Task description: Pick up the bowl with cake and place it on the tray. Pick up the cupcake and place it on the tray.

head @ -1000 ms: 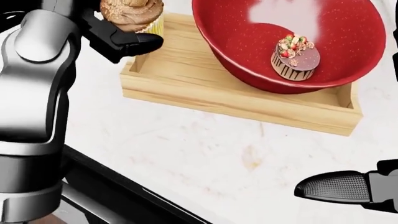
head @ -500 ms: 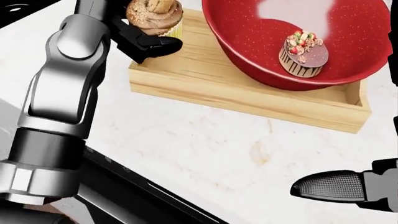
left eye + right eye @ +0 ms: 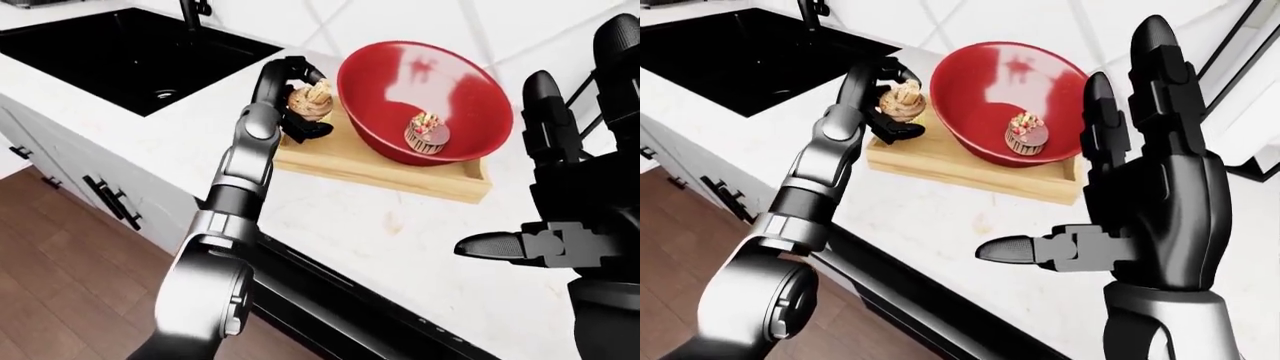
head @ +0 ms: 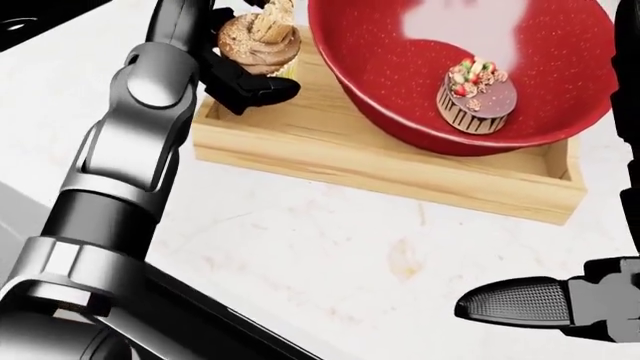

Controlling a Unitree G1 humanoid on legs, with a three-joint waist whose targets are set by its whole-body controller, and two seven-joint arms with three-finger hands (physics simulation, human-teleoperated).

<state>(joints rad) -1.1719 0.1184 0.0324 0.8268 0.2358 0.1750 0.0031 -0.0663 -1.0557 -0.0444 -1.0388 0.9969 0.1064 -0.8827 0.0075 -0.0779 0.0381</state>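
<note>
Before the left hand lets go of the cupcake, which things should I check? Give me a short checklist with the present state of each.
1. Cupcake held by the left hand: ok, black fingers close round it.
2. Cupcake over the tray: ok, it hangs above the tray's left end in the head view.
3. Cupcake resting on the tray floor: cannot tell, its base is hidden by the fingers.
4. Cupcake upright: not ok, it looks slightly tilted.
5. Red bowl with cake already on the tray: ok, and it leaves bare wood on the left for the cupcake.
6. Right hand clear of the tray: ok, open and empty, near the camera.
</note>
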